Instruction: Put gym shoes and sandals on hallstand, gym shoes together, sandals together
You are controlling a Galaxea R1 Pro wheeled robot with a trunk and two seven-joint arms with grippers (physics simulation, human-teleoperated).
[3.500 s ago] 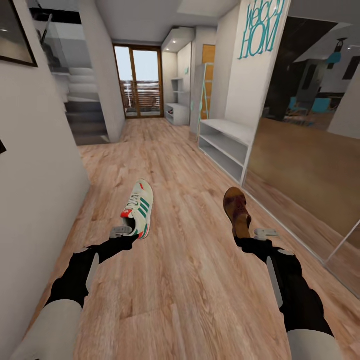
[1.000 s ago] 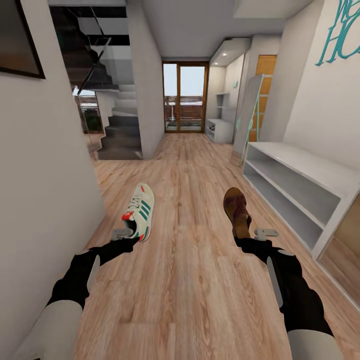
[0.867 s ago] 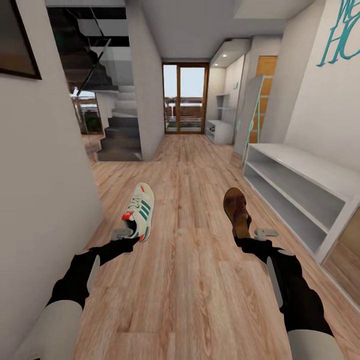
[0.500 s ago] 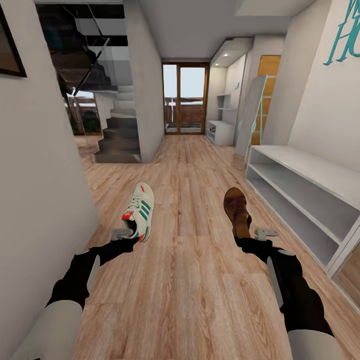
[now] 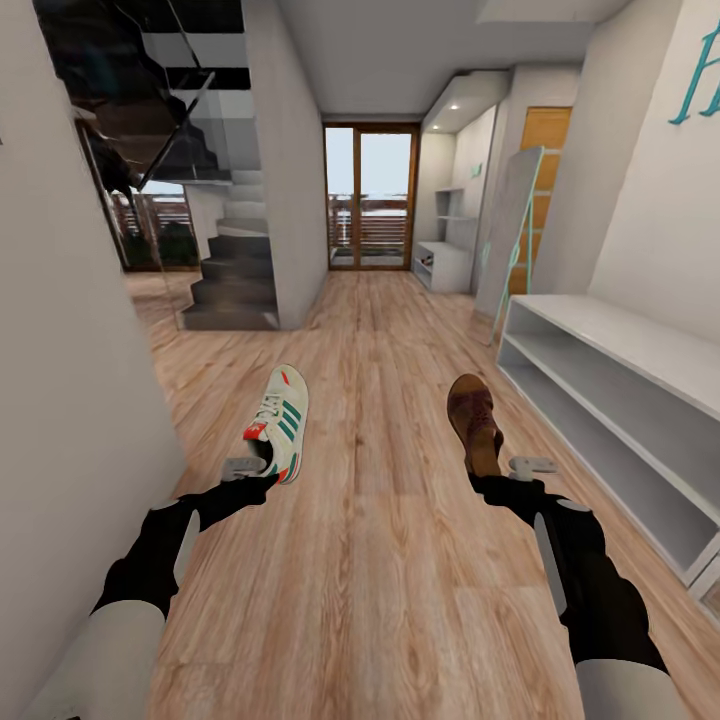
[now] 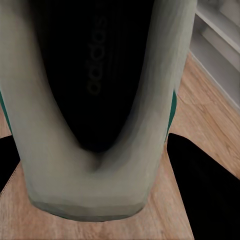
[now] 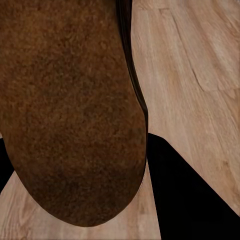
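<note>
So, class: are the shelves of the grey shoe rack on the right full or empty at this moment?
Empty as far as visible: the shoe rack shows bare grey tiers and top in the head view. Its near end is cut off by the picture's edge.

This is the entrance corridor of a home. Wood-plank flooring (image 5: 390,560) runs to a glazed balcony door (image 5: 368,197), passing a dark staircase (image 5: 225,285), a light-grey shoe rack (image 5: 620,400) and teal wall lettering (image 5: 700,95).

gym shoe (image 5: 279,422) at left, sandal (image 5: 474,421) at right, hallstand (image 5: 620,400) farther right
</note>
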